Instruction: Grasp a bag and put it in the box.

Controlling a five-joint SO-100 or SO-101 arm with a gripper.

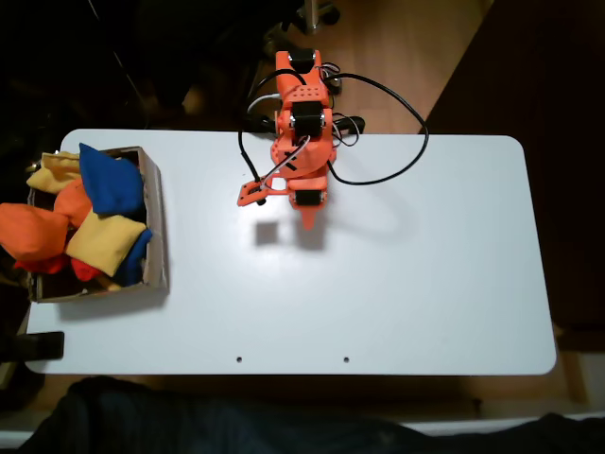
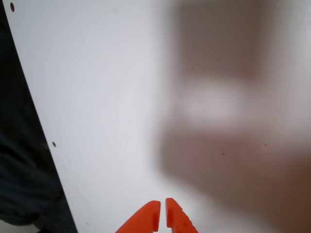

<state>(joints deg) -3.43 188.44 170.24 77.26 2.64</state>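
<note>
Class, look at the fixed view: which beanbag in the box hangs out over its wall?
The orange bag. It bulges past the left wall of the cardboard box, while the blue bag and yellow bag lie inside the walls.

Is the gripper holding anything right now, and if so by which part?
Nothing is held. In the wrist view the gripper is shut over bare table, nothing between its fingertips.
</note>
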